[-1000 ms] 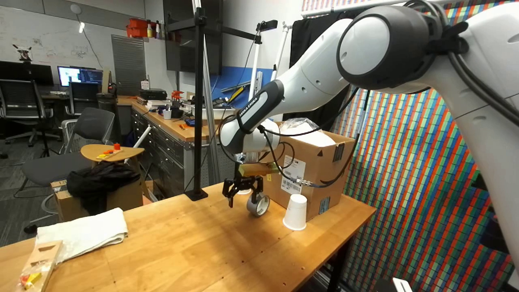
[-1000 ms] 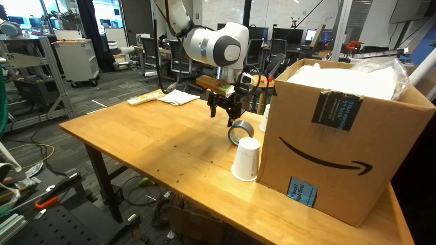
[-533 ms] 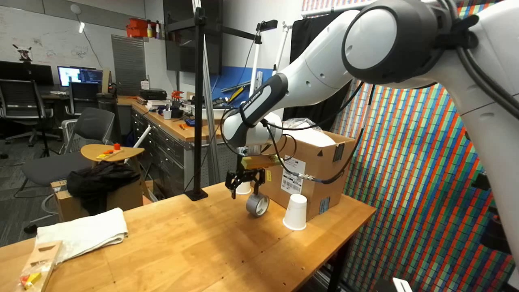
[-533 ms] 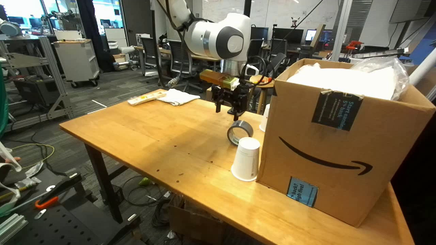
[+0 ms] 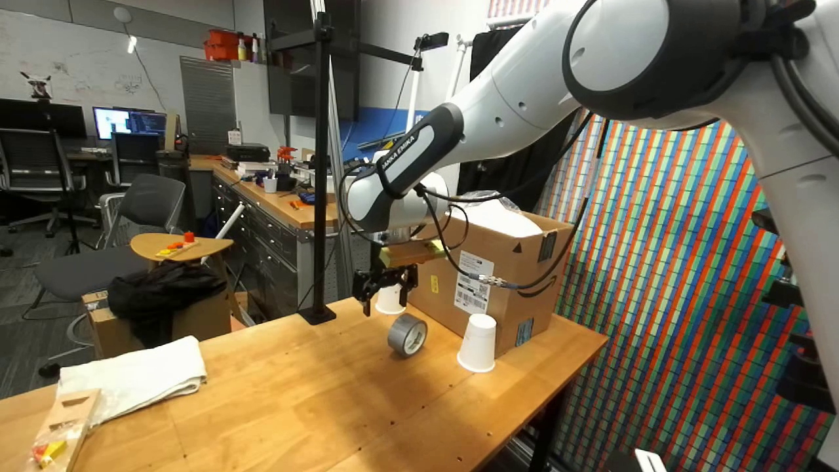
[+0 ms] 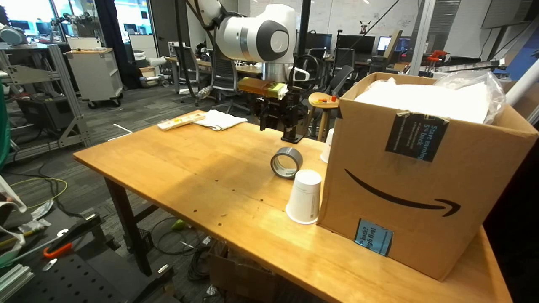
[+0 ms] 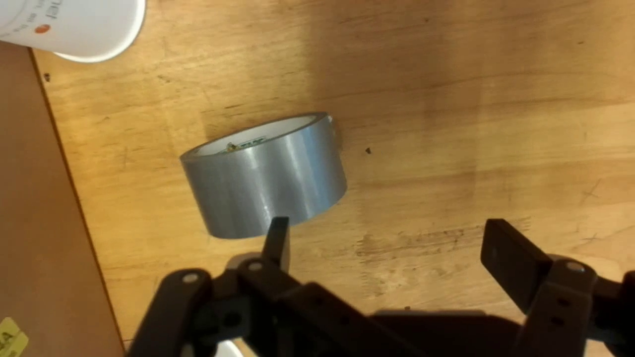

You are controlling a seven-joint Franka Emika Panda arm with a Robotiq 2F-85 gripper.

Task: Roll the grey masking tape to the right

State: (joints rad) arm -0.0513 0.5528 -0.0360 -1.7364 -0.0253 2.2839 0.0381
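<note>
on the wooden tabletop (image 6: 177, 158), the grey masking tape roll (image 7: 268, 186) stands on edge ahead of our spread, empty pincer (image 7: 384, 225) in the wrist view, offset towards the cardboard box (image 6: 421, 179).

On the wooden table (image 5: 282, 406) are 1 roll of tape (image 7: 264, 183), 2 paper cups (image 5: 477, 344), 1 large cardboard box (image 6: 421, 181), 1 cloth (image 5: 141, 370), 1 wooden board (image 5: 68, 414) and 1 black post (image 5: 322, 170). Above it is 1 robot arm (image 5: 511, 108) with 1 gripper (image 7: 387, 229), which has 2 fingers (image 7: 278, 245) in the wrist view. Past the table, 1 small stool (image 5: 145, 241) and 1 smaller box (image 5: 196, 324) show in an exterior view, and 1 carton (image 6: 240, 271) shows below the table's edge in an exterior view.
</note>
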